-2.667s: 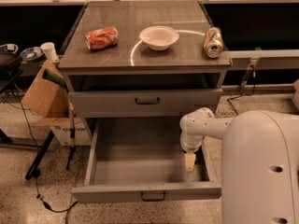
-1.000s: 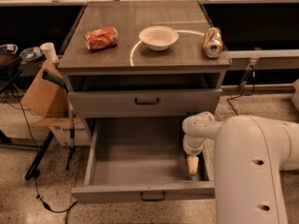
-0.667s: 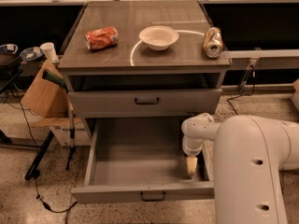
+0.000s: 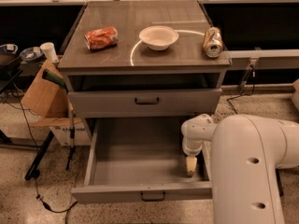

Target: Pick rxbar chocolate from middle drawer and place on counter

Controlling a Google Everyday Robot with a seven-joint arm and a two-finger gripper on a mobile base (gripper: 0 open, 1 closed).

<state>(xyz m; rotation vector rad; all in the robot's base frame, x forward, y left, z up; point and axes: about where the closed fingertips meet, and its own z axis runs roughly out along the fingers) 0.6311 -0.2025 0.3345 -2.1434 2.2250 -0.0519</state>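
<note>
The middle drawer [image 4: 135, 157] is pulled open at the bottom of the cabinet, and its grey floor shows bare. My gripper [image 4: 190, 167] reaches down into the drawer's right front corner, close to the floor. The white arm [image 4: 247, 162] fills the lower right of the view and covers the drawer's right side. The rxbar chocolate is not in view; it may be hidden under the gripper or arm. The counter [image 4: 140, 57] is the glossy top with a pale ring line.
On the counter lie a crushed orange can [image 4: 101, 37], a white bowl [image 4: 159, 36] and a gold can [image 4: 212, 42]. A shut shallower drawer [image 4: 145, 101] sits above the open one. A cardboard box [image 4: 39, 90] and cables stand on the floor to the left.
The arm has come closer and takes up more of the view. The gripper has sunk slightly toward the drawer's right front corner. The counter objects have not moved.
</note>
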